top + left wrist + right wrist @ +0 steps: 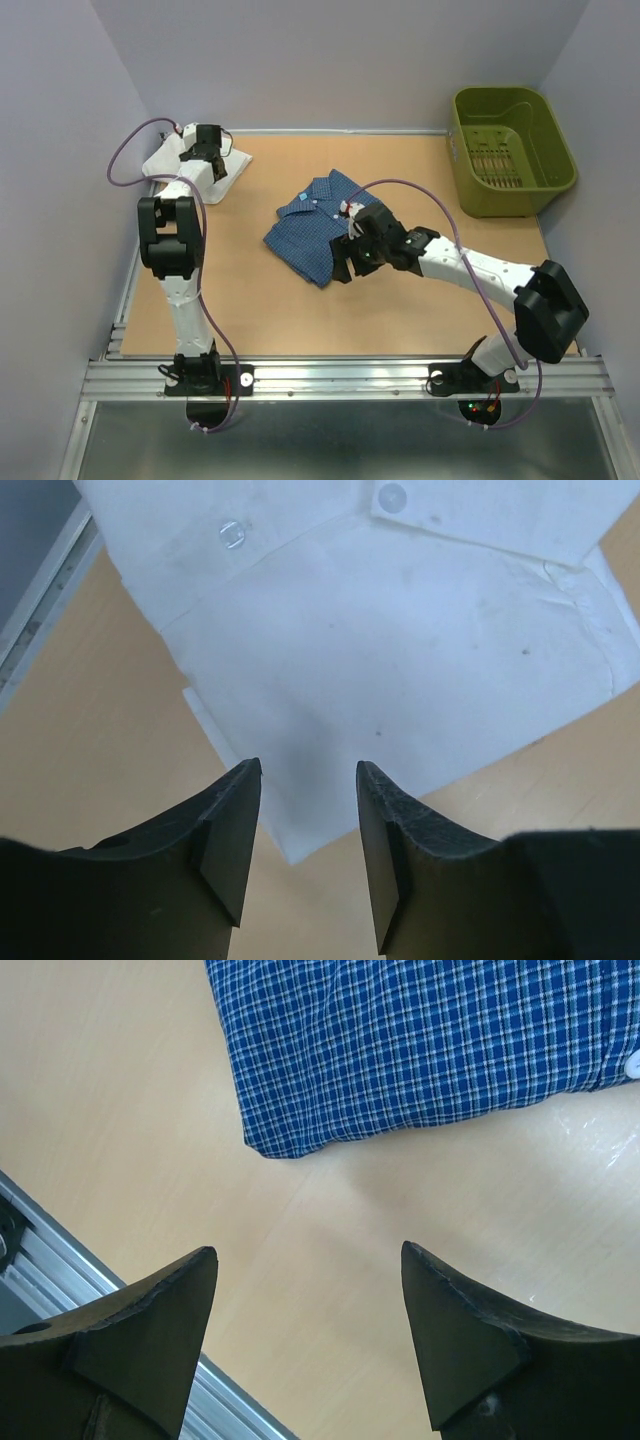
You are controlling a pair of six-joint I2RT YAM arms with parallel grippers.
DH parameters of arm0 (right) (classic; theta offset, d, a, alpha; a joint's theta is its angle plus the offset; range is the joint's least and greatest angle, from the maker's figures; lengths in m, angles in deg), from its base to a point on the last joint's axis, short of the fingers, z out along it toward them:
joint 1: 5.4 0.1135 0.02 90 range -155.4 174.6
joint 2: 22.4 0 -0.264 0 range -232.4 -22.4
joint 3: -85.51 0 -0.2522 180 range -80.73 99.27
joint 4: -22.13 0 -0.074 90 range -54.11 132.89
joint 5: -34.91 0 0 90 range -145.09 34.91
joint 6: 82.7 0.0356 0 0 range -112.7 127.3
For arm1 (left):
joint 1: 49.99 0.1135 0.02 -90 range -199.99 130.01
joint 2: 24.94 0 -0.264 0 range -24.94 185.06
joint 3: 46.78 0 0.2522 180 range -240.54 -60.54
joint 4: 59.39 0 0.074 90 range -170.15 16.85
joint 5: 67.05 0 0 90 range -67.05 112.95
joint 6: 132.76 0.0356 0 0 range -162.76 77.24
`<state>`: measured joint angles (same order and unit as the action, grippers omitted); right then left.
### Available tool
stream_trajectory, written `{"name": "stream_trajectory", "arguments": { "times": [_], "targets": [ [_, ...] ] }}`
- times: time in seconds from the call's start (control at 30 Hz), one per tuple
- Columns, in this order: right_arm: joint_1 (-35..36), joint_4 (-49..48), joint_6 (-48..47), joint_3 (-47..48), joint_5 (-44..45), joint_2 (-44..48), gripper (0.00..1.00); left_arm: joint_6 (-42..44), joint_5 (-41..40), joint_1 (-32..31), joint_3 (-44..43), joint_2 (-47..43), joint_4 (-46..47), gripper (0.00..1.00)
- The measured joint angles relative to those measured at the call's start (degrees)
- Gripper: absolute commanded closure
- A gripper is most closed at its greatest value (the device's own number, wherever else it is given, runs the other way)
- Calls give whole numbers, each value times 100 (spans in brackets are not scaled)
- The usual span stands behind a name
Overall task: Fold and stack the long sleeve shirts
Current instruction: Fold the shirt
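Note:
The white long sleeve shirt (165,160) lies folded in the table's far left corner. My left gripper (213,166) hovers over its right part. In the left wrist view the white shirt (400,630) fills the upper frame, buttons showing, and the left gripper (308,770) is open above its near corner with nothing between the fingers. The dark blue checked shirt (310,225) lies folded at mid-table, collar toward the back. My right gripper (347,268) is at its near right edge. The right gripper (310,1255) is wide open over bare wood, the blue shirt (420,1040) just beyond its tips.
An olive-green plastic basket (512,150) stands at the far right corner. A metal rail (340,378) runs along the table's near edge, and the same rail (90,1280) shows at the lower left of the right wrist view. Lilac walls enclose the table.

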<state>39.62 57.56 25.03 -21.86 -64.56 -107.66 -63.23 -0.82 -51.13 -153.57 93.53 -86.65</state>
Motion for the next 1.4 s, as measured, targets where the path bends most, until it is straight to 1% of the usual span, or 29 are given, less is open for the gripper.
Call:
{"name": "stream_trajectory", "arguments": {
  "times": [0.2,0.33,0.53,0.67,0.7,0.77,0.8,0.87,0.93,1.0,1.1,1.2,1.3,1.4],
  "targets": [
    [0,0,-2,-98,-37,81,21,-260,330,79,-249,535,-50,49],
    [0,-9,-4,-162,-48,190,21,-682,675,79,-273,813,-76,50],
    [0,-20,-9,-186,-35,267,21,-1405,1401,50,-378,822,-7,50],
    [0,-28,-17,-317,70,348,21,-1827,1805,-96,-420,837,70,43],
    [0,-26,-15,-354,175,365,21,-1919,1902,-170,-420,837,92,39],
    [0,-17,-2,-367,328,389,21,-2074,2050,-289,-420,835,151,34],
    [-2,-24,2,-367,413,404,21,-2127,2076,-343,-413,822,177,29],
    [-59,-26,9,-367,540,439,21,-2214,2100,-428,-328,743,225,25],
    [-212,-31,24,-367,590,455,21,-2306,2094,-555,44,345,247,20],
    [-415,-28,26,-365,625,455,21,-2400,2000,-664,468,-219,212,19],
    [-1093,-26,22,-260,605,330,22,-2503,1768,-863,931,-1233,107,19],
    [-1843,-33,46,50,501,-11,25,-2599,1434,-1121,1279,-2179,35,19],
    [-2439,-39,140,498,358,-457,29,-2763,1161,-1672,1921,-3047,44,21],
    [-2975,-70,223,1025,208,-1045,31,-2955,1189,-2192,2684,-3390,79,24]
  ]
}}
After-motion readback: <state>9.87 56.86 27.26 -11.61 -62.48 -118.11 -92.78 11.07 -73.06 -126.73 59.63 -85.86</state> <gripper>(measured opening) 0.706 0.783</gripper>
